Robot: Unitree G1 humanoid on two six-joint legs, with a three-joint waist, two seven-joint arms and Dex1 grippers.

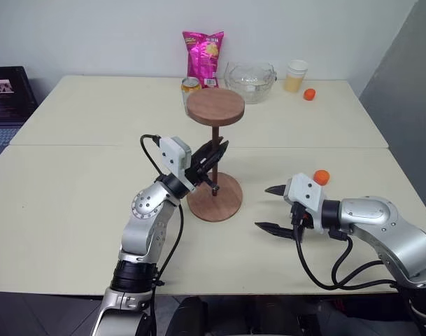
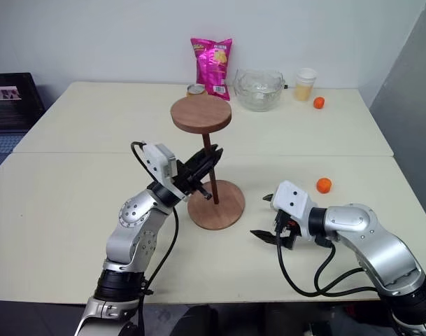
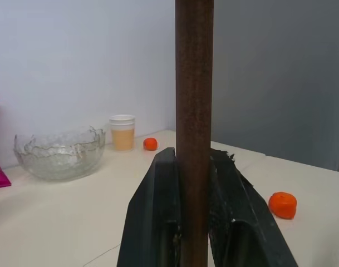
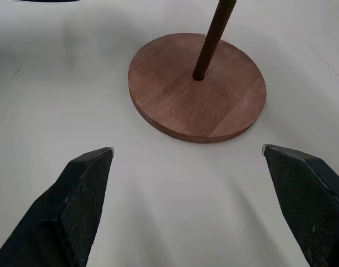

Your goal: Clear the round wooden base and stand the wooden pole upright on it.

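The round wooden base (image 1: pixel 219 203) lies flat on the near table with nothing else on it. The wooden pole (image 1: pixel 215 143) stands upright at the base's centre hole (image 4: pixel 200 75), its fixed disc (image 1: pixel 215 106) on top. My left gripper (image 1: pixel 214 157) is shut on the pole's shaft, about halfway up; in the left wrist view both fingers (image 3: pixel 158 217) press against the rod (image 3: pixel 193 111). To the right of the base, my right gripper (image 1: pixel 268 208) hovers open and holds nothing, its fingertips (image 4: pixel 94 167) spread wide and pointing at the base (image 4: pixel 197 89).
A small orange (image 1: pixel 322 177) lies on the near table just behind my right wrist. Along the far table's back edge stand a pink snack bag (image 1: pixel 204 57), a can (image 1: pixel 190 85), a glass bowl (image 1: pixel 250 81), a cup of juice (image 1: pixel 295 75) and another orange (image 1: pixel 309 94).
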